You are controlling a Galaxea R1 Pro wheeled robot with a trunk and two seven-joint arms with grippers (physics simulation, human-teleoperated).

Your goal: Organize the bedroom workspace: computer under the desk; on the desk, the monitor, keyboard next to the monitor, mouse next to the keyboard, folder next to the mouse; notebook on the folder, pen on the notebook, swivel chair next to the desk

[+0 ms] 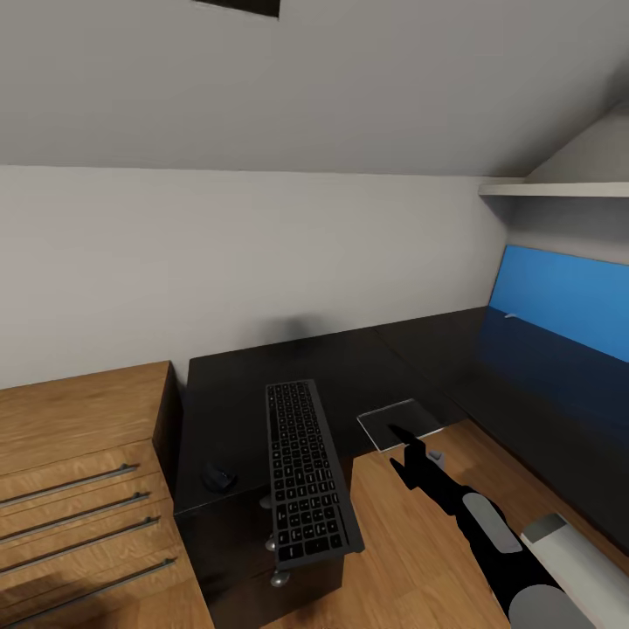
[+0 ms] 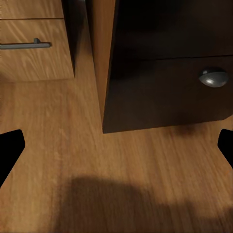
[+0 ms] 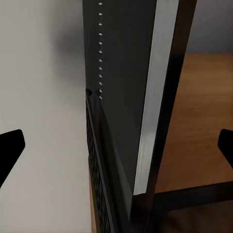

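Note:
The slim black keyboard point(image 1: 303, 472) lies lengthwise on the black desk point(image 1: 236, 384), its near end hanging over the front edge. A small dark mouse point(image 1: 218, 478) sits on the desk to the keyboard's left, near the edge. My right gripper point(image 1: 411, 447) hovers low to the right of the keyboard, over the floor by the desk's inner corner. In the right wrist view it point(image 3: 116, 145) is open with nothing between its fingers. My left gripper point(image 2: 116, 150) is open over the wooden floor, facing the desk's drawer unit point(image 2: 165, 73). The monitor, folder and swivel chair are out of view.
A light wooden drawer unit point(image 1: 79, 472) stands against the desk's left side. A flat grey translucent pad point(image 1: 400, 422) juts from the desk's inner corner. A blue panel point(image 1: 559, 301) lines the wall above the desk's right wing, under a white shelf point(image 1: 550, 188).

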